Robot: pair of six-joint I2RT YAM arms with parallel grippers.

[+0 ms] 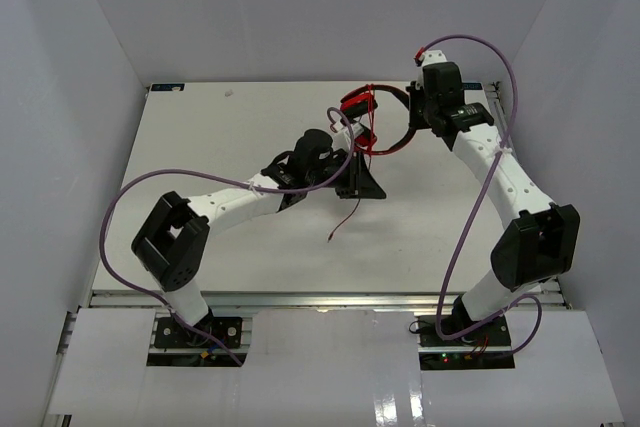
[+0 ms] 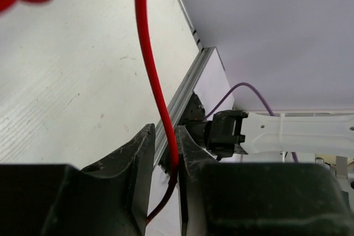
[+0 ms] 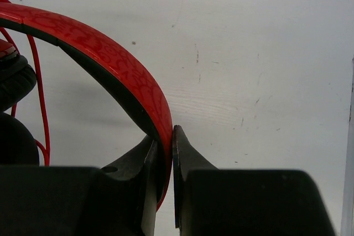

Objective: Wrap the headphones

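Top external: seeing the headphones (image 1: 358, 107) held up above the table's (image 1: 200, 147) far part, headband (image 3: 110, 64) arcing right. Clamping that with the right gripper (image 3: 166, 136). Threading the cord (image 2: 149, 64) nearward through the slightly parted left gripper (image 2: 165, 131). Leaving tons of room leftward.

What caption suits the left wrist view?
Red headphone cord passing through the near-closed left gripper, over the white table.

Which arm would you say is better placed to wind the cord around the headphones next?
Left. The red cord runs between the fingers of the left gripper, while the right gripper is clamped on the headband, steadying the headphones.
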